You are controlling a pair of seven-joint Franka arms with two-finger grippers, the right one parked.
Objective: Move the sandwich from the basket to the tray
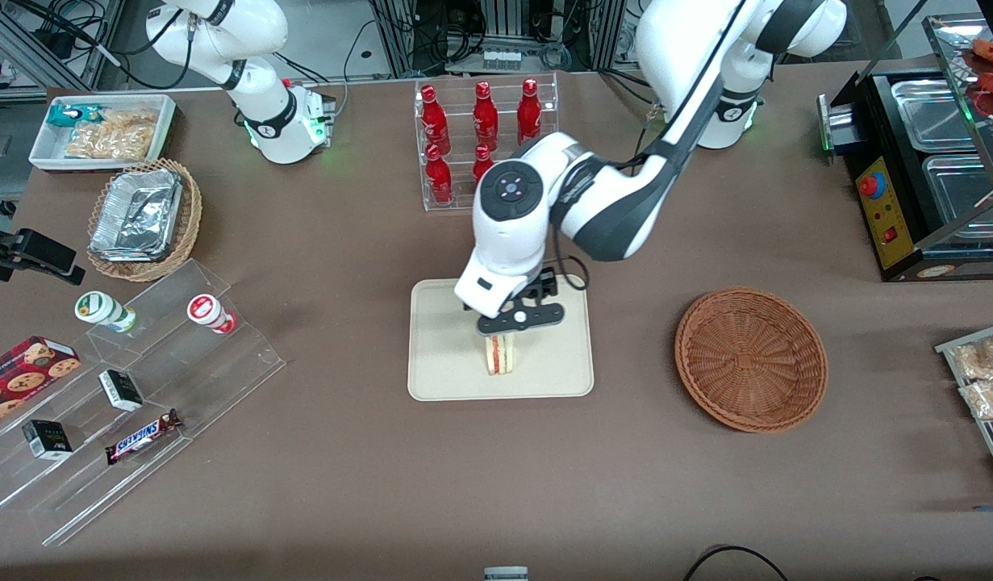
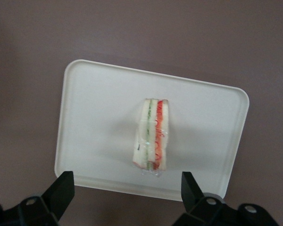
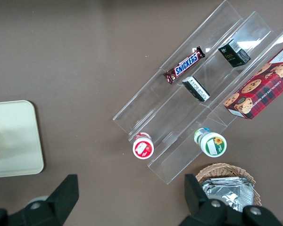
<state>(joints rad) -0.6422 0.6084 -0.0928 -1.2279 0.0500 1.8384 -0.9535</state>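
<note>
The sandwich [image 1: 501,355] stands on its edge on the beige tray [image 1: 440,379], white bread with green and red layers; the left wrist view shows it too [image 2: 152,137] on the tray [image 2: 94,122]. My left gripper [image 1: 519,319] hangs high above the sandwich, its fingers [image 2: 61,190] spread wide and clear of it, holding nothing. The reddish-brown basket [image 1: 751,359] sits empty on the table toward the working arm's end.
A clear rack of red bottles [image 1: 484,133] stands farther from the front camera than the tray. Clear tiered shelves with snacks [image 1: 125,403], a tan basket of foil containers [image 1: 141,218] and a white bin [image 1: 101,133] lie toward the parked arm's end. A black appliance [image 1: 915,161] stands at the working arm's end.
</note>
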